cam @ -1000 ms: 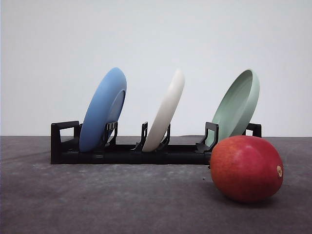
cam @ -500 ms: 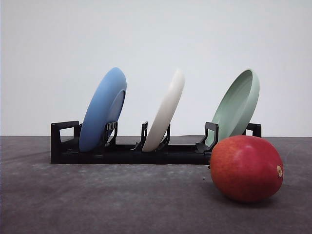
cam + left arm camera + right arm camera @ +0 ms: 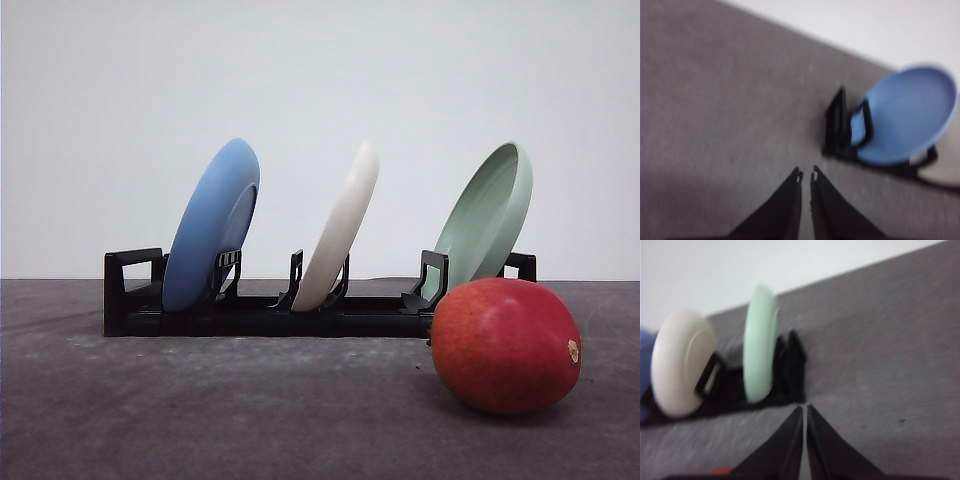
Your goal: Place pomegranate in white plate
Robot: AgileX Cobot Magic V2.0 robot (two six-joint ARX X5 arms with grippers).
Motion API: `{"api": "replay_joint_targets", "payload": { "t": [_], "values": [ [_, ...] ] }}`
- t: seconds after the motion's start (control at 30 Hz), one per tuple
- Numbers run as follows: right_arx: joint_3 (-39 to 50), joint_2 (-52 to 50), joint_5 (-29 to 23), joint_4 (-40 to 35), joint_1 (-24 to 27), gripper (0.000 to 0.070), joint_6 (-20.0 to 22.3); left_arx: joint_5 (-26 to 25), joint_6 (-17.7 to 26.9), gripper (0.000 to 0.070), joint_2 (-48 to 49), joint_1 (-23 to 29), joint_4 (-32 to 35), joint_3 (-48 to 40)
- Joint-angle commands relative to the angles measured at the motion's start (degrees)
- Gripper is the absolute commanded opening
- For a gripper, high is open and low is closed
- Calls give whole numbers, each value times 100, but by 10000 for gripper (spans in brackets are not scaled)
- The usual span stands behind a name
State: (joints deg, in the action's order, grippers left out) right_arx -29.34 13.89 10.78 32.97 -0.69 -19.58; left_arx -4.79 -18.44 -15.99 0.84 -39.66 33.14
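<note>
The pomegranate (image 3: 505,346) is a large red egg-shaped fruit lying on the grey table at the front right, its tan scar facing right. The white plate (image 3: 340,227) stands on edge, leaning, in the middle slot of a black rack (image 3: 270,312); the right wrist view also has the white plate (image 3: 682,362). My left gripper (image 3: 806,176) is shut above bare table short of the rack's blue-plate end. My right gripper (image 3: 804,408) is shut, empty, just short of the rack's green-plate end. A red sliver (image 3: 720,471) sits at that view's edge.
A blue plate (image 3: 212,222) leans in the rack's left slot and a pale green plate (image 3: 487,218) in its right slot, just behind the fruit. The grey table (image 3: 200,410) stretches in front of the rack. A plain white wall lies behind.
</note>
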Motion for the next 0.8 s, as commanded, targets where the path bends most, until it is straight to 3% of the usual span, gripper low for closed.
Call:
{"api": "replay_joint_targets", "payload": {
  "t": [0.0, 0.13, 0.27, 0.53, 0.77],
  "values": [
    [-94, 179, 290, 11, 2, 6, 299, -173, 412, 11, -238, -7, -130, 179],
    [-98, 614, 765, 8, 2, 6, 472, -598, 725, 11, -785, -7, -348, 389],
    [-98, 966, 906, -62, -85, 6, 810, -857, 899, 11, -1216, -169, -248, 475],
    [-98, 1080, 711, -472, -809, 6, 1281, -857, 1255, 12, -1706, -1090, 668, 475],
    [-98, 1080, 722, -785, -1088, 7, 1319, -857, 1639, 13, -2295, -1649, 1594, 484]
  ]
}}
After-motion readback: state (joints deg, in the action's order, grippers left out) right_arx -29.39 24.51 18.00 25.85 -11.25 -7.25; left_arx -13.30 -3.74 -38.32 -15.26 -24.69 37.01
